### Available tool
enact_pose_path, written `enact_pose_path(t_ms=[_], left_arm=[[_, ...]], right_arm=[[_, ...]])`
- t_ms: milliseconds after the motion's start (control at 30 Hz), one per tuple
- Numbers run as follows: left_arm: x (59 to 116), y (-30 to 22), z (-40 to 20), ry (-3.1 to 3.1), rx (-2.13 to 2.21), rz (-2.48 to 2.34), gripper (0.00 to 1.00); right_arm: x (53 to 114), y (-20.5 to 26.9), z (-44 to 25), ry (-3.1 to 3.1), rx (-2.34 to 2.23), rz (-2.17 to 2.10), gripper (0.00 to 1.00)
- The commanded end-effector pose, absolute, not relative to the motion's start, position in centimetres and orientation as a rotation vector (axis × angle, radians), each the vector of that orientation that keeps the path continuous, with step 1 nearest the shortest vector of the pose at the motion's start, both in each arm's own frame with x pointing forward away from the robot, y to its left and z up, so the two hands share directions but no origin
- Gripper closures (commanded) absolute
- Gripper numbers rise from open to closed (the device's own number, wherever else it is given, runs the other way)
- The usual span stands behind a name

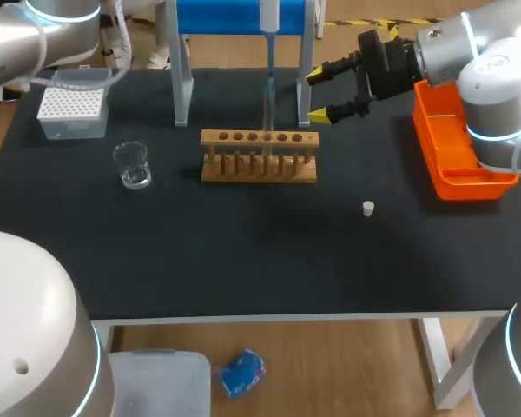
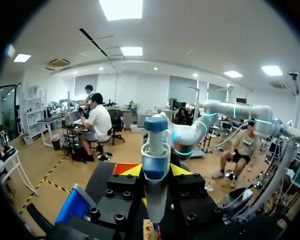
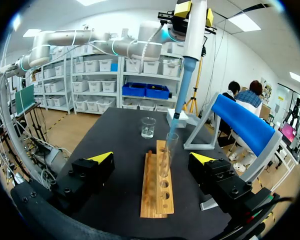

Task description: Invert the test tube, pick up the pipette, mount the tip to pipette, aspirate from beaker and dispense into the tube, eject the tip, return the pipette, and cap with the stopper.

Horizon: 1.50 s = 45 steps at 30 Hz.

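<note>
A clear test tube (image 3: 166, 155) stands upright in the wooden rack (image 1: 259, 167) at mid-table. Above it my left gripper (image 3: 194, 11) is shut on the white and blue pipette (image 3: 192, 42), held upright. The pipette's clear tip (image 1: 268, 82) points down into the tube's mouth. In the left wrist view the pipette (image 2: 155, 165) rises between the yellow fingertips (image 2: 132, 171). My right gripper (image 1: 323, 92) hangs open just right of the tube, with nothing between its fingers. The rack (image 3: 157, 187) lies ahead of it. The glass beaker (image 1: 132, 164) stands left of the rack. A small white stopper (image 1: 368, 208) lies at the front right.
A tip box (image 1: 71, 109) sits at the back left. A blue-topped stand (image 1: 243, 19) rises behind the rack. An orange bin (image 1: 456, 148) lies by the right edge, under my right arm.
</note>
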State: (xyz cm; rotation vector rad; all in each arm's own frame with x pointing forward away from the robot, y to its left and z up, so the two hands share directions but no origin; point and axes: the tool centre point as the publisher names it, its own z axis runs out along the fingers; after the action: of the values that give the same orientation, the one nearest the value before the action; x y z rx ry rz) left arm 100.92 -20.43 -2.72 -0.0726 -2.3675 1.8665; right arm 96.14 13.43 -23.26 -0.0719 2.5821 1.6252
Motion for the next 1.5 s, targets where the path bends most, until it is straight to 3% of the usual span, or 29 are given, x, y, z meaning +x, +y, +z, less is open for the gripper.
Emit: enact_pose_path(t_ms=[33, 1500], left_arm=[[101.2, -20.6, -3.0, -2.371, -0.074, 1.862, 1.00], [100.9, -20.5, -5.5, -2.371, 0.001, 1.884, 1.00]], right_arm=[[96.1, 13.4, -23.3, 2.581, -0.073, 1.626, 0.00], [96.1, 13.4, -23.3, 2.581, -0.073, 1.626, 0.00]])
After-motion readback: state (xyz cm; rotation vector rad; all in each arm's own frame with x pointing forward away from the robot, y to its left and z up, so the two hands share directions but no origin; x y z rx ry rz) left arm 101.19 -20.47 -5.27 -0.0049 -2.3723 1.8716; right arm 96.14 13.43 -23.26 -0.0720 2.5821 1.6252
